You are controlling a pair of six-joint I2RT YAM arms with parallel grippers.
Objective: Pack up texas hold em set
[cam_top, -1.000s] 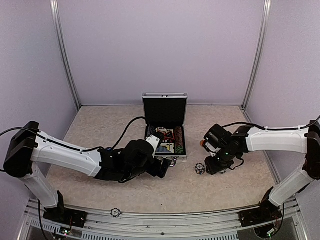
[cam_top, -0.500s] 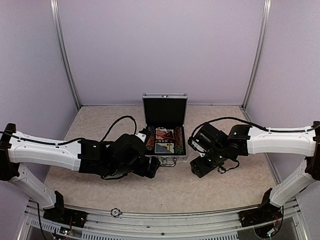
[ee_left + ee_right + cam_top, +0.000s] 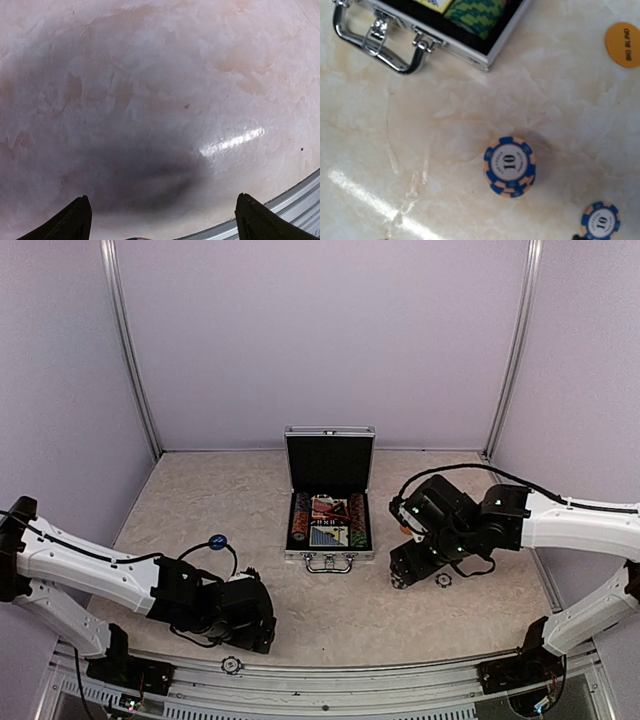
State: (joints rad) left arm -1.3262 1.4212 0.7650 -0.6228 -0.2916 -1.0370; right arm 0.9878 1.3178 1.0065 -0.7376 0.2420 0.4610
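Observation:
The silver case [image 3: 329,554] lies open mid-table, lid upright, holding a row of brown chips [image 3: 300,519], card decks [image 3: 326,520] and a row of green chips [image 3: 357,521]. Its handle [image 3: 380,50] and green chips [image 3: 477,15] show in the right wrist view. My right gripper [image 3: 402,574] is open, hovering over a stack of blue "10" chips [image 3: 510,166]. A single blue chip [image 3: 600,220] lies beside the stack, also seen from the top [image 3: 443,580]. An orange "BIG BLIND" disc [image 3: 624,44] lies right of the case. My left gripper [image 3: 165,225] is open and empty over bare table.
The left arm [image 3: 100,575] lies low along the front left, its gripper [image 3: 262,628] near the front metal rail [image 3: 330,672]. That rail shows in the left wrist view [image 3: 295,205]. Walls and corner posts enclose the table.
My left gripper left the brown chips in the case and drew back to the front left. My right gripper swung left, then settled over the blue chip stack.

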